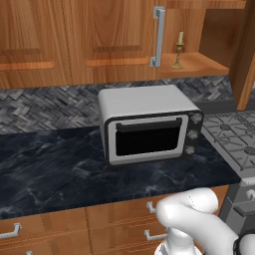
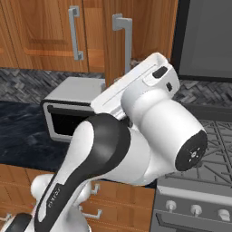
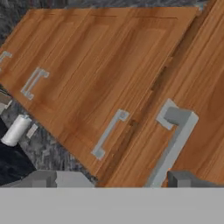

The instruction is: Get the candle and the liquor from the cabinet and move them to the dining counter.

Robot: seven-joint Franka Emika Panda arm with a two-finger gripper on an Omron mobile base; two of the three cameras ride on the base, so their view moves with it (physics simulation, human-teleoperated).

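Observation:
The candle [image 1: 178, 50], a cream stick in a small brass holder, stands on the shelf of the open cabinet [image 1: 199, 65], just right of a long grey bar handle [image 1: 158, 37]. The liquor is out of view, and so is the dining counter. My arm's white hand [image 2: 149, 77] is raised in front of the cabinet doors, with its fingers hidden behind it. In the hand view the gripper [image 3: 114, 181] is open with nothing between the tips. It faces the reddish-brown doors, close to a grey bar handle [image 3: 175, 140].
A grey toaster oven [image 1: 149, 124] sits on the black marble kitchen counter [image 1: 45, 164] below the cabinet. A stove [image 1: 234, 137] is to its right. An open door leaf [image 1: 245, 50] juts out at the right. Drawers [image 1: 119, 219] lie below the counter.

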